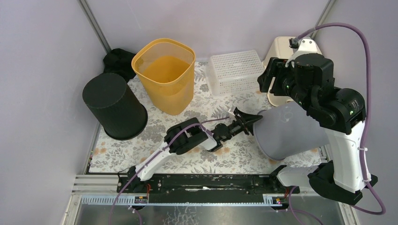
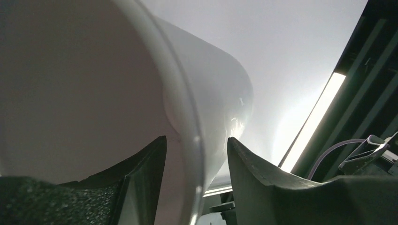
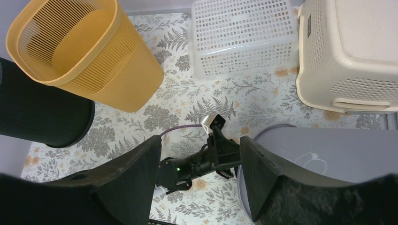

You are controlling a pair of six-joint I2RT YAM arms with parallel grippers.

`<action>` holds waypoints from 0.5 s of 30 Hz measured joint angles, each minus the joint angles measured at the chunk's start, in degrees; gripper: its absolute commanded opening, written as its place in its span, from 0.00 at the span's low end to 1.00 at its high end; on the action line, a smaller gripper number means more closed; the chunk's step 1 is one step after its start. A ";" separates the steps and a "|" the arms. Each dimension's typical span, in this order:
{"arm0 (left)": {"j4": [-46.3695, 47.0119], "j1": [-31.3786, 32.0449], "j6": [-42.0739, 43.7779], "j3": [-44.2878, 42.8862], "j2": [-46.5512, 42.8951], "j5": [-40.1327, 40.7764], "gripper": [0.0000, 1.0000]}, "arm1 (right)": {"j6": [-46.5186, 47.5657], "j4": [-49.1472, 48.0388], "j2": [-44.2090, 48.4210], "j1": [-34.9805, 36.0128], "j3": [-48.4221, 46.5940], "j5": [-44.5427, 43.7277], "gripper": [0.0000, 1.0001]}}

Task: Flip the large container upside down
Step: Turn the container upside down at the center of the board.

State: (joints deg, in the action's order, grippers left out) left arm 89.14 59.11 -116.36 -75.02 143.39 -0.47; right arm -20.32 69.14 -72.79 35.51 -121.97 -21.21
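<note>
at the large container [image 1: 288,133] rim, left hand [image 1: 253,124] gapes ungripping; right hand [image 3: 201,140] spread, empty.

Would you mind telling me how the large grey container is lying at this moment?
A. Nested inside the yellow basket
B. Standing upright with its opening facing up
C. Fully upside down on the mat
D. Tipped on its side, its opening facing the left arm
D: the grey container lies tilted on its side at the right of the mat, and the left gripper has its fingers either side of the rim.
</note>
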 measured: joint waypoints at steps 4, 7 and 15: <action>0.09 -1.53 1.49 4.26 -2.45 -0.37 0.61 | 0.00 -0.70 0.11 0.00 0.79 0.59 0.70; 0.04 -2.58 2.71 6.69 -3.52 -0.90 0.60 | 0.00 -0.96 0.17 0.00 1.27 0.94 0.70; 0.07 -4.50 5.68 12.09 -4.96 -2.99 0.59 | 0.07 -1.99 0.55 0.00 2.99 1.31 0.69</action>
State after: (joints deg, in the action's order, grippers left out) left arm 89.21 54.61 -110.67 -62.94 138.43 -3.46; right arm -20.25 67.16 -72.25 35.51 -118.98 -19.90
